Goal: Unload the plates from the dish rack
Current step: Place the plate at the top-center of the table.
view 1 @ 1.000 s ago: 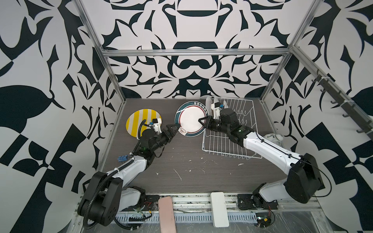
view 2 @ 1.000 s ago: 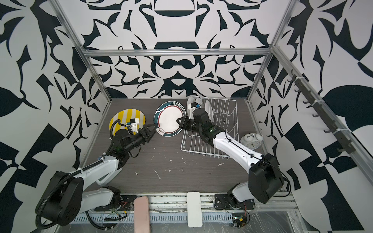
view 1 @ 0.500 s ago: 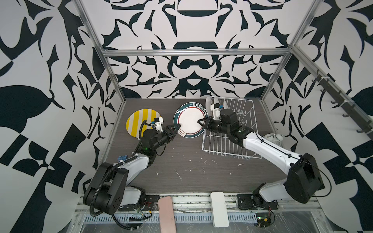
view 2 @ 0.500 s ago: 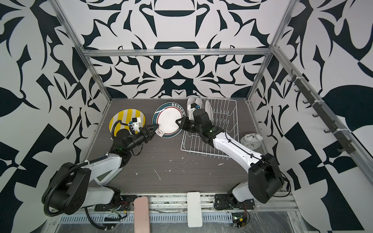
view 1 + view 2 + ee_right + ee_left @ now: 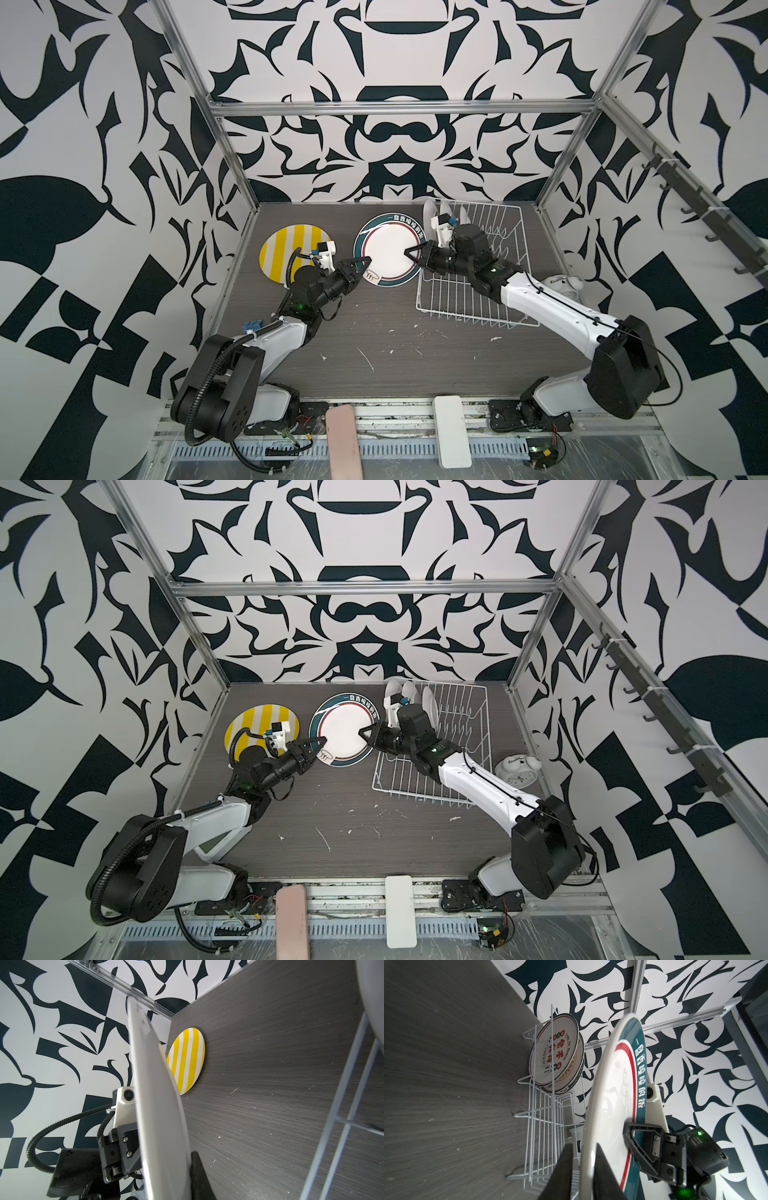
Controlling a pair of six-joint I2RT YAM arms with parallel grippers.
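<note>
Dark wood-grain tabletop (image 5: 374, 340), flecked with pale scraps, is boxed in by walls of bold black-and-white pattern. Nearest me, on the metal rail at the front edge, lie a pink slab (image 5: 343, 440) and a white slab (image 5: 451, 430). I cannot tell what either is.

Further in, both arms reach toward the middle and meet at one green-rimmed plate (image 5: 388, 249). It is lifted off the table with its printed face turned upward. The left gripper (image 5: 362, 267) is clamped on the plate's near-left rim, with a finger on each side of the edge in the left wrist view. The right gripper (image 5: 411, 258) is clamped on the plate's right rim.

Left of the held plate, the yellow-striped plate (image 5: 286, 249) lies flat on the table, partly behind the left wrist. To the right stands the dish rack (image 5: 469, 291), with the right arm stretched across its middle. Right of the rack sits a white alarm clock (image 5: 517, 769).

At the rack's far-left end, the upright plates (image 5: 554, 1051) stand close together between the tines.
</note>
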